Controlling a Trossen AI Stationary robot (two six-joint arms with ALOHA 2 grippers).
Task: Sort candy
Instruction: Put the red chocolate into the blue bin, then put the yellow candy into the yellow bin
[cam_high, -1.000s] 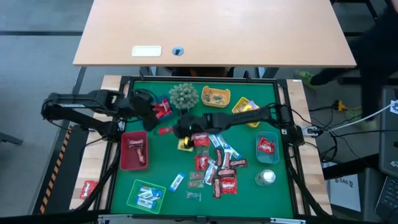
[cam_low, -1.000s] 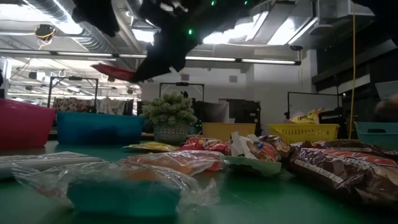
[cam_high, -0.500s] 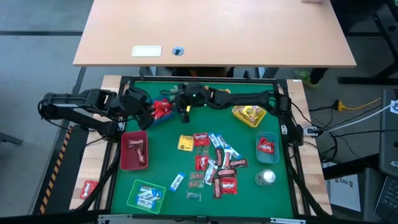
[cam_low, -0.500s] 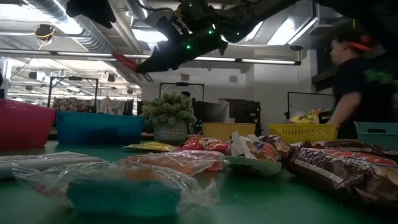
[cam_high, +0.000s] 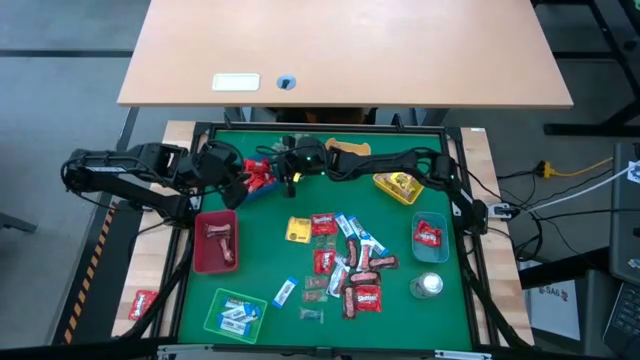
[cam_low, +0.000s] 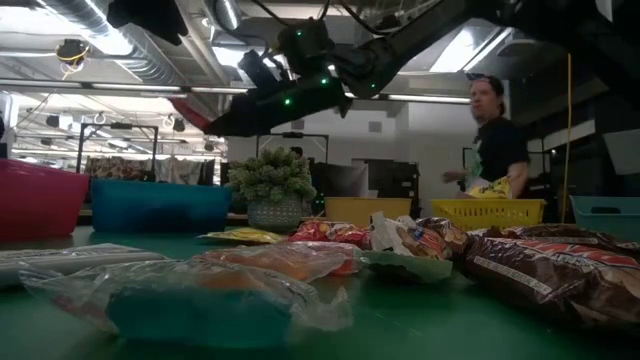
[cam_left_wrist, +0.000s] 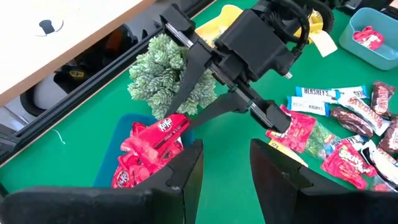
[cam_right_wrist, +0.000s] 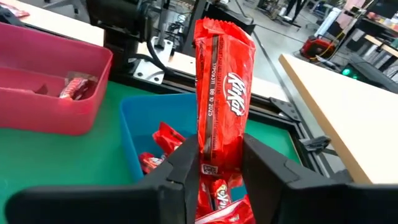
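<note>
Above the blue tray (cam_right_wrist: 140, 134), the right gripper (cam_right_wrist: 214, 165) held a red KitKat bar (cam_right_wrist: 222, 99) in its jaws and needed only to release squarely over it, while the left gripper (cam_left_wrist: 224, 165) waited beside, jaws parted and empty.

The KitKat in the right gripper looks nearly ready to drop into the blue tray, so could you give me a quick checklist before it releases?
1. Right gripper shut on the KitKat: ok.
2. KitKat above the blue tray, which already holds red KitKats: ok.
3. Wrapper clear of the plant ball: ok, it sits beside the tray.
4. Left gripper open, empty and hovering near the same tray: not ok, rather close.
5. Height above the tray floor: cannot tell.
6. Pink tray clear of the drop path: ok.
</note>
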